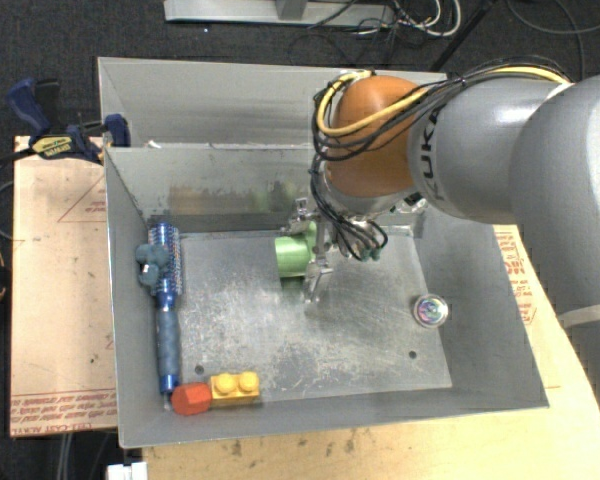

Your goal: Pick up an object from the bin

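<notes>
Green and short, a cylinder (292,255) lies mid-bin near the back wall, just beside the gripper (313,278), which hangs low next to it, probably lined up for a grasp. Whether the gripper is open or closed, I cannot tell. A blue brush (166,313) lies well apart against the left wall of the bin (280,343).
</notes>
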You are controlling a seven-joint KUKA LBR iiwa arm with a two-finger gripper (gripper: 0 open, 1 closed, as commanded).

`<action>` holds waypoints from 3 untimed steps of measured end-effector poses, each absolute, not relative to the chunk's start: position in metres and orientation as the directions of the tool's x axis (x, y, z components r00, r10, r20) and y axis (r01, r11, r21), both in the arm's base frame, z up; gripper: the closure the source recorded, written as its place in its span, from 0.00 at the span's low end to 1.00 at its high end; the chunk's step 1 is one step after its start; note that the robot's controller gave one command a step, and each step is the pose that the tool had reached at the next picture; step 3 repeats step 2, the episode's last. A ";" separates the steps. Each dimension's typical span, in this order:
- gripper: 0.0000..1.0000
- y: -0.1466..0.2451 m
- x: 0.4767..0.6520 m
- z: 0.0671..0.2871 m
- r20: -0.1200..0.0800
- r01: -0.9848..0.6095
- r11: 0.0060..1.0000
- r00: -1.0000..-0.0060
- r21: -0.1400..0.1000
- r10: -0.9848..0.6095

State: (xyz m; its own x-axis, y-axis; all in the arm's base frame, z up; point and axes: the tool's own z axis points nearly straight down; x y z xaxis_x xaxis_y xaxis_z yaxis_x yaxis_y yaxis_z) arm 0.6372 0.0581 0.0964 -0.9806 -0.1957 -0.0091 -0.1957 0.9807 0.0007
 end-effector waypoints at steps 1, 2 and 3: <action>1.00 0.058 0.638 0.097 -0.009 -0.194 0.981 -0.981 0.001 -0.194; 1.00 0.071 0.614 0.213 -0.011 -0.178 0.984 -0.984 0.001 -0.178; 1.00 0.071 0.614 0.213 -0.011 -0.178 0.984 -0.984 0.001 -0.178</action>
